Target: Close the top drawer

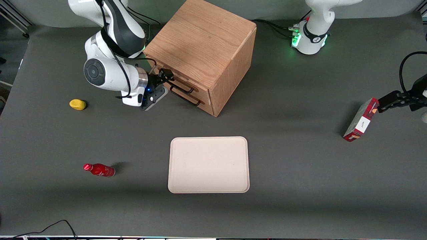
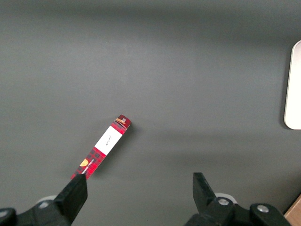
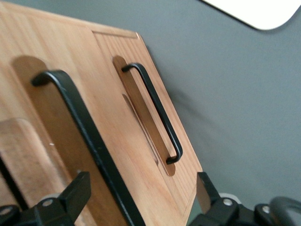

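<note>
The wooden cabinet (image 1: 203,43) stands at the back of the table. The top drawer (image 1: 181,80) looks nearly flush with the cabinet face. Its thin black handle (image 1: 184,85) sits just above the lower drawer's handle (image 1: 185,97). My right gripper (image 1: 165,75) is at the cabinet front, right at the top drawer's handle. In the right wrist view the gripper (image 3: 141,197) is open, and its fingers (image 3: 77,190) stand wide on either side of the top drawer's handle (image 3: 80,122) without closing on it. The lower drawer's handle (image 3: 155,110) shows farther along the face.
A beige tray (image 1: 208,165) lies nearer the front camera than the cabinet. A red bottle (image 1: 99,170) lies on its side and a yellow object (image 1: 77,104) sits toward the working arm's end. A red box (image 1: 362,120) is toward the parked arm's end.
</note>
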`<state>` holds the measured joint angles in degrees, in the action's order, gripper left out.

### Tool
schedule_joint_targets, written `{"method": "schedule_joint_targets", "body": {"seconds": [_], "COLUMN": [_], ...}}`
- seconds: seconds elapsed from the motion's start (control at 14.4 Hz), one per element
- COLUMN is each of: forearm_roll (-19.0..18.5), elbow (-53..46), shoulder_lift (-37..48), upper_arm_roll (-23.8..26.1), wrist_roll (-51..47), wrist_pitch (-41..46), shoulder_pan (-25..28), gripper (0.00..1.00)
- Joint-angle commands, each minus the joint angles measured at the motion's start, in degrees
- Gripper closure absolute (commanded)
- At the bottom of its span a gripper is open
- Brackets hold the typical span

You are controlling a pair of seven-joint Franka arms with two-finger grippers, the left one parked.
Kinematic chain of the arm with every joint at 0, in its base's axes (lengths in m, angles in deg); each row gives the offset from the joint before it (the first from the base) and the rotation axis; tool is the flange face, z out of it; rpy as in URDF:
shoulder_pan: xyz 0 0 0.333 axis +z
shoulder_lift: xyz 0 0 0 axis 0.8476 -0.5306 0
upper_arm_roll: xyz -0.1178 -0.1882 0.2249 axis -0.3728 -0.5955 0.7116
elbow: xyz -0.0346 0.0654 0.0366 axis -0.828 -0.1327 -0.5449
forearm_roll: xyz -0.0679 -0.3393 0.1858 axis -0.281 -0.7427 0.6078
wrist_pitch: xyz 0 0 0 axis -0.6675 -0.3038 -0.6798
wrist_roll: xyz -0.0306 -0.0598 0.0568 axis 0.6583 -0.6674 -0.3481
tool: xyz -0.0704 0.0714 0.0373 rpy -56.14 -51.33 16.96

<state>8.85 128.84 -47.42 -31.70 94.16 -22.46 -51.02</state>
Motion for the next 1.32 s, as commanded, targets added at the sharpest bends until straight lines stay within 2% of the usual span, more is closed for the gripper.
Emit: {"method": "schedule_joint_targets", "body": {"seconds": [0.0, 0.14, 0.28, 0.35, 0.49, 0.63, 0.7, 0.9, 1.11, 1.25], "forearm_roll": [0.3, -4.34, -7.25, -9.44, -16.2, -21.22, -21.93, -22.03, -22.2, -22.21], "elbow": [-5.33, -9.29, -14.3, -15.89, -20.01, -25.11, -27.74, -31.19, -29.88, -26.21], "shoulder_lift": [0.33, -0.03, 0.06, 1.28, 4.27, 5.51, 5.77, 8.31, 13.06, 14.56], "upper_arm_roll": [-0.34, -0.52, -0.95, -1.22, -1.14, -1.4, -2.09, -11.39, -13.87, -15.71], "wrist_roll": [-1.06, -0.98, -1.59, -5.51, -19.45, -27.14, -28.3, -29.72, -30.51, -31.29], "wrist_pitch": [4.27, 6.83, 9.29, 10.09, 10.79, 16.05, 18.25, 22.48, 26.86, 26.45], "shoulder_pan": [-0.25, -0.43, -0.43, -0.26, -0.08, -0.43, -0.87, -0.78, -0.96, -0.96], "gripper": [0.0, 0.0, 0.0, 0.0, 0.0, 0.0, 0.0, 0.0, 0.0, 0.0]}}
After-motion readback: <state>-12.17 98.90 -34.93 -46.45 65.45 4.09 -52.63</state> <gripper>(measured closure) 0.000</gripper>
